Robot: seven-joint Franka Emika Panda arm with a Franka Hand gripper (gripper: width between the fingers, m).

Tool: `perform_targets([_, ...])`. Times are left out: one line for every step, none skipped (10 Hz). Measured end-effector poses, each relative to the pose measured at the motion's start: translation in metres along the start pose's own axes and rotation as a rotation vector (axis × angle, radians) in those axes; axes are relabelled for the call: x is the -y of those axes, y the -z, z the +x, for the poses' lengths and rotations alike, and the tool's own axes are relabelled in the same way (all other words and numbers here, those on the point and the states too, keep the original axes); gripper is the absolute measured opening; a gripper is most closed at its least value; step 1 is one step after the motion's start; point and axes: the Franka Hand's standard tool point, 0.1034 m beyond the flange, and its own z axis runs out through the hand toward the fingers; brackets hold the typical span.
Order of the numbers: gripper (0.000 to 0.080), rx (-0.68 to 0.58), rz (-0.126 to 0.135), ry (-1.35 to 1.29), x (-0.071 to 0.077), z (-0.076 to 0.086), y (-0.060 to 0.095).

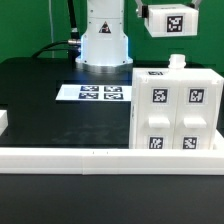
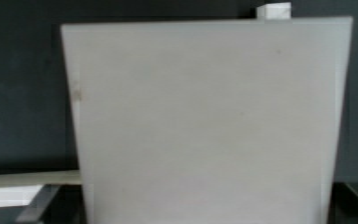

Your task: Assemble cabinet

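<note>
The cabinet (image 1: 174, 108) is a white boxy body with tagged square faces, standing at the exterior view's right behind the rail. A small white stub (image 1: 178, 62) sticks up from its top. My gripper (image 1: 150, 10) is high above the cabinet at the frame's top edge, shut on a white tagged panel (image 1: 171, 20). In the wrist view that panel (image 2: 194, 110) is a plain white face filling most of the frame. Only dark finger edges (image 2: 39, 203) show beside it, and the fingertips are at the panel's left and right sides.
The marker board (image 1: 100, 93) lies flat on the black table in front of the robot base (image 1: 105, 42). A long low white rail (image 1: 90, 157) runs along the front. A small white piece (image 1: 4, 122) sits at the exterior view's left edge.
</note>
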Motion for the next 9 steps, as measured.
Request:
perform_targets([0.0563, -0.013, 0.001, 0.000, 0.000, 0.001, -0.002])
perform_targets([0.0563, -0.030, 0.001, 0.003, 0.001, 0.001, -0.009])
perform_targets([0.0563, -0.031, 0.001, 0.012, 0.003, 0.003, -0.012])
perform_targets([0.0563, -0.035, 0.001, 0.023, 0.005, 0.009, -0.014])
perform_targets([0.0563, -0.036, 0.003, 0.029, 0.006, 0.015, -0.016])
perform_targets([0.0563, -0.036, 0.007, 0.029, 0.006, 0.019, -0.019])
perform_targets([0.0563, -0.036, 0.006, 0.035, 0.007, 0.023, -0.021])
perform_targets([0.0563, -0.037, 0.006, 0.053, 0.010, 0.027, -0.024])
perform_targets([0.0563, -0.036, 0.005, 0.069, 0.009, 0.027, -0.025])
